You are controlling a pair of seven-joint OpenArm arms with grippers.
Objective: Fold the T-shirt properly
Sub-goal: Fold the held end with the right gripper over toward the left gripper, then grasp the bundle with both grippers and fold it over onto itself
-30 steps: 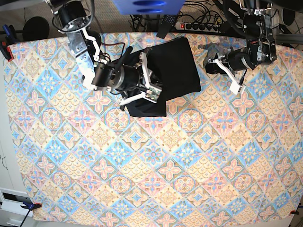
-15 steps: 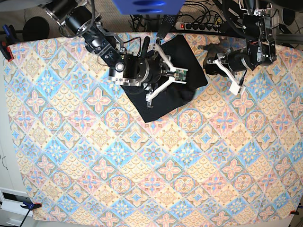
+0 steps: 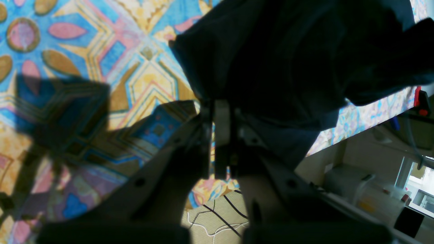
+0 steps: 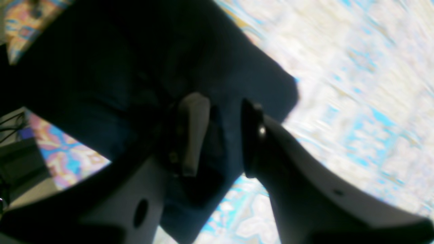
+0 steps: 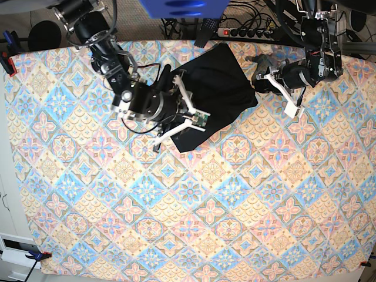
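Currently the T-shirt (image 5: 217,91) lies loose and uneven near the far edge of the desk (image 5: 194,223), roughly mid-width, skewed so one corner points toward the near side. The patterned cloth (image 5: 247,194) covers the whole desk.

Right gripper (image 5: 191,111) is over the shirt's near-left part, jaws partly apart. In the right wrist view (image 4: 220,135) there is a clear gap between the two fingers, dark fabric behind them; nothing visibly pinched. That view is blurred, so contact with the fabric can't be judged.

Left gripper (image 5: 292,97) is at the shirt's right edge, toward the far right of the desk in the base view. Left wrist view (image 3: 222,128) shows its jaws closed together, with the black fabric right at the tips; whether any cloth is caught between them can't be told, too dark.

Power strip (image 5: 249,33) and cables lie beyond the far edge.
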